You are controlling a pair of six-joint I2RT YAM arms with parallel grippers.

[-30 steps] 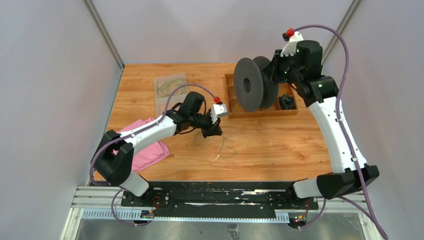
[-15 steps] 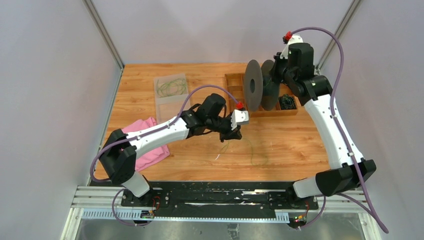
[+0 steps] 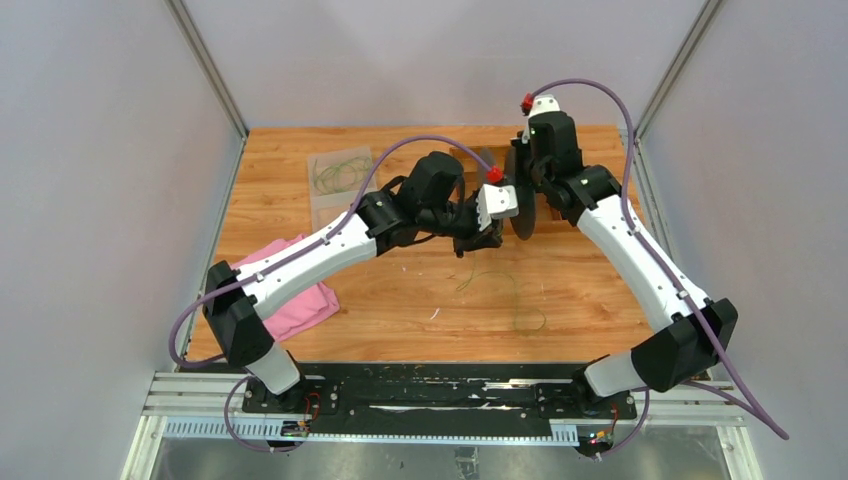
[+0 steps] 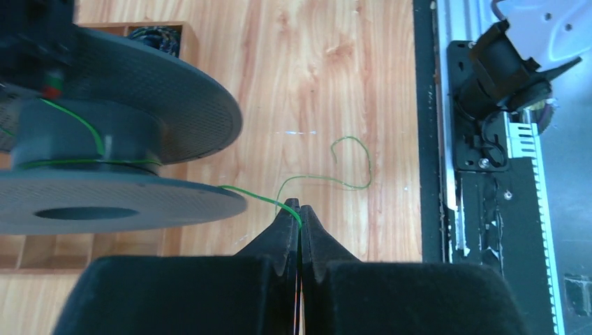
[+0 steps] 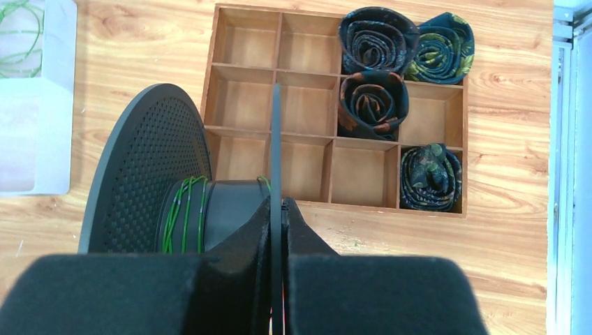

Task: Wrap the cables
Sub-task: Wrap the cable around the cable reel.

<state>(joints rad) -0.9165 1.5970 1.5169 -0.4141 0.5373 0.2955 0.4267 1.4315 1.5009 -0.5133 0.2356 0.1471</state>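
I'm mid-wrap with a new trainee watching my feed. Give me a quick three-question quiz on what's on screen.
1. True or false: the left gripper is shut on the green cable.
2. The right gripper clamps the black spool by its: A) flange B) hub C) centre hole.
3. How many fabric rolls sit in the wooden tray?
Key: 1 true; 2 A; 3 four.

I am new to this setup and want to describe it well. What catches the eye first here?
The big black spool stands out: the right gripper holds its rim, by the wooden tray at the table's back. Next, the thin green cable stretching from the spool to the shut left gripper.
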